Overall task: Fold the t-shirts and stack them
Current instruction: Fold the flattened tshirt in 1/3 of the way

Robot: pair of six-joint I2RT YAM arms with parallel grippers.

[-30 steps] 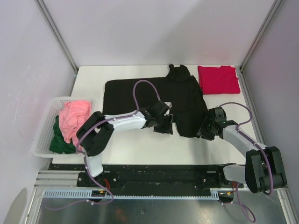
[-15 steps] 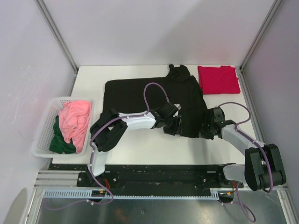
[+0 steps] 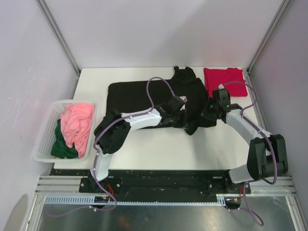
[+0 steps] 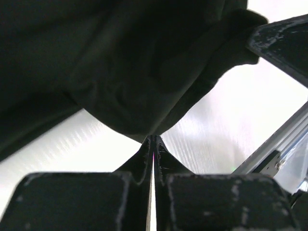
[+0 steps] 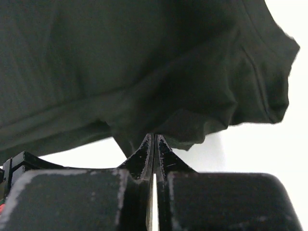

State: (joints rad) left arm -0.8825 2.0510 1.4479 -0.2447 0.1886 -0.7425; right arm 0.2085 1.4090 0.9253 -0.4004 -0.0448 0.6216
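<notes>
The black t-shirt (image 3: 139, 94) lies spread across the middle of the table, its near right edge bunched and raised. My left gripper (image 3: 183, 119) is shut on that edge; in the left wrist view the closed fingertips (image 4: 153, 138) pinch a hanging fold of black cloth (image 4: 130, 72). My right gripper (image 3: 209, 113) is shut on the same edge further right, and its tips (image 5: 155, 136) also clamp black cloth (image 5: 144, 62). A folded crimson t-shirt (image 3: 224, 82) rests at the back right corner, just beyond the right arm.
A white lattice basket (image 3: 47, 126) stands at the table's left edge with a pink garment (image 3: 77, 122) and a dark green one (image 3: 62, 147) inside. Metal frame posts (image 3: 60, 36) rise at both back corners. White table (image 3: 159, 149) shows in front of the shirt.
Both grippers went from open to shut on the black t-shirt's near right edge, then moved toward the back, lifting and drawing that edge up over the shirt.
</notes>
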